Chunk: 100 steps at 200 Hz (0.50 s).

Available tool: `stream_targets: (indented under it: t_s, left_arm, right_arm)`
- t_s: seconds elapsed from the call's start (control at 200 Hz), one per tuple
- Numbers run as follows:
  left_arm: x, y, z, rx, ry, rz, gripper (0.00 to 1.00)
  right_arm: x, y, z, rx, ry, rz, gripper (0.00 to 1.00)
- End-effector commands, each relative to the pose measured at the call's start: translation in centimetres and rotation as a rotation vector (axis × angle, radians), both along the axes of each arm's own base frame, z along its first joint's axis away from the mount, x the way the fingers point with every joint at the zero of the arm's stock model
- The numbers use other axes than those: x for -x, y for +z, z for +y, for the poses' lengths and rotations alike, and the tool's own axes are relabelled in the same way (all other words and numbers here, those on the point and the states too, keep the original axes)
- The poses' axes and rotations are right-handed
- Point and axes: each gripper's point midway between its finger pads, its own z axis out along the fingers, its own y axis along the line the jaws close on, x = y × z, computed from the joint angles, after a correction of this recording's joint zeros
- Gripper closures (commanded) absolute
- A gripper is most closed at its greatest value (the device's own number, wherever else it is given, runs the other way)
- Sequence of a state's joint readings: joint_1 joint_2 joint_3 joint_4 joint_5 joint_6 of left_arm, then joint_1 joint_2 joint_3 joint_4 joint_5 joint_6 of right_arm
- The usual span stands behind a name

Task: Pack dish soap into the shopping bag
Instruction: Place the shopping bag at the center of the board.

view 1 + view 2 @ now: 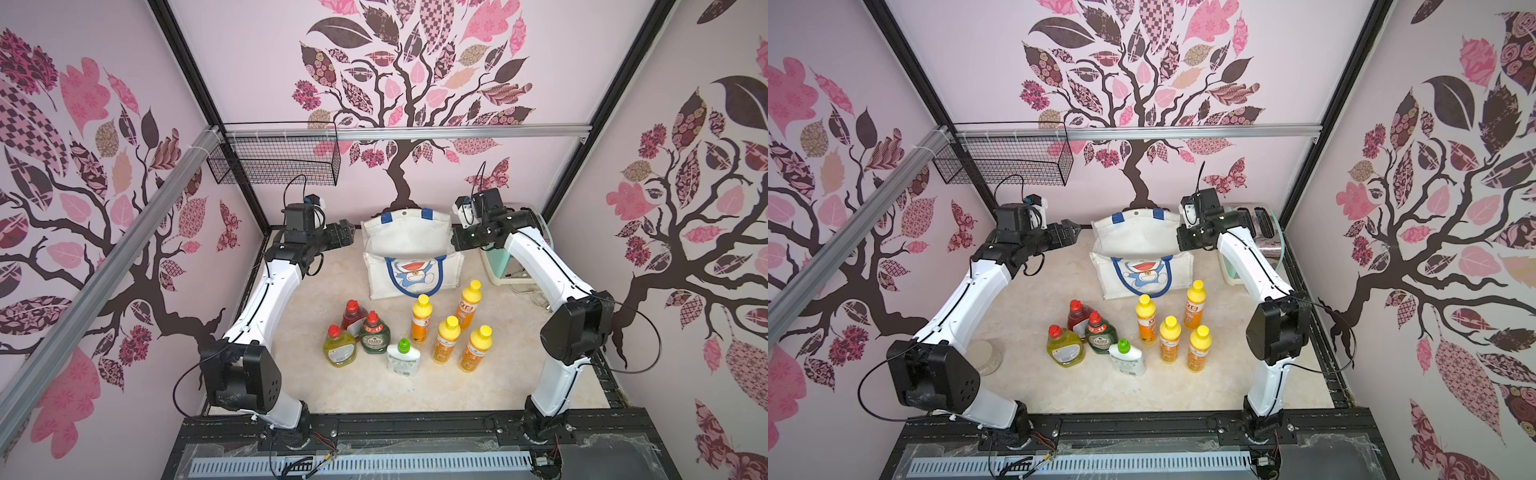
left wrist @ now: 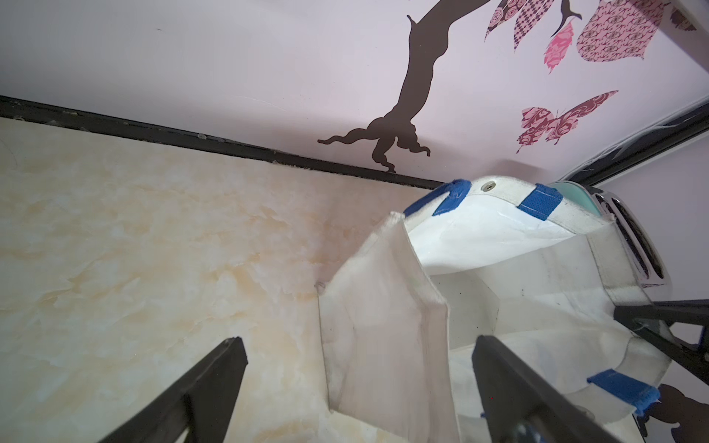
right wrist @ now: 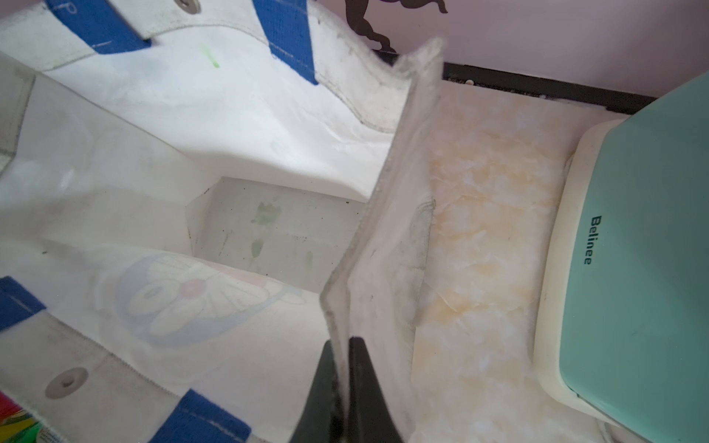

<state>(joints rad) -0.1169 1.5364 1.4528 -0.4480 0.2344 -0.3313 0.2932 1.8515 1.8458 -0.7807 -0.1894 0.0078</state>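
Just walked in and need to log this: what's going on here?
The right gripper is clamped on one side rim of the shopping bag; the left gripper sits open at the opposite side, gripping nothing. The bag looks empty, and the dish soap bottles stand on the table in front of it.

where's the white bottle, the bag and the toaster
white bottle (image 1: 401, 362), in a top view, on its body below the green cap
bag (image 1: 415, 274), in a top view, on the front wall's cat print
toaster (image 3: 633, 230), right wrist view, on its mint side
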Motion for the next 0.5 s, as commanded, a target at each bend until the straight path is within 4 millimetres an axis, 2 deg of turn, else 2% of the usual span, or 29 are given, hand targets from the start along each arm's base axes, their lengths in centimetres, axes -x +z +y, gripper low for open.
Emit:
stream_targets:
  t_s: [0.0, 0.095, 0.18, 0.265, 0.33, 0.495]
  left_arm:
    - [0.4, 1.8, -0.6, -0.004, -0.034, -0.04, 0.02]
    - [0.5, 1.9, -1.0, -0.004, -0.06, -0.044, 0.02]
    - [0.6, 1.8, -1.7, 0.018, -0.091, -0.043, 0.02]
    - [0.6, 1.8, -2.9, 0.055, -0.147, -0.048, 0.02]
    - [0.6, 1.8, -3.9, 0.055, -0.177, -0.05, 0.02]
    - [0.6, 0.7, -5.9, 0.001, -0.231, -0.018, 0.02]
  right_arm:
    - [0.4, 1.4, 1.1, -0.071, 0.016, -0.032, 1.0]
    - [0.5, 1.3, 1.0, -0.082, -0.002, -0.03, 0.94]
    - [0.7, 1.5, 1.2, -0.108, -0.008, -0.037, 0.83]
    - [0.6, 1.6, 1.2, -0.124, -0.026, -0.053, 0.8]
    - [0.6, 1.8, 1.1, -0.131, -0.035, -0.058, 0.67]
    - [0.8, 3.5, 0.7, -0.132, -0.051, -0.1, 0.51]
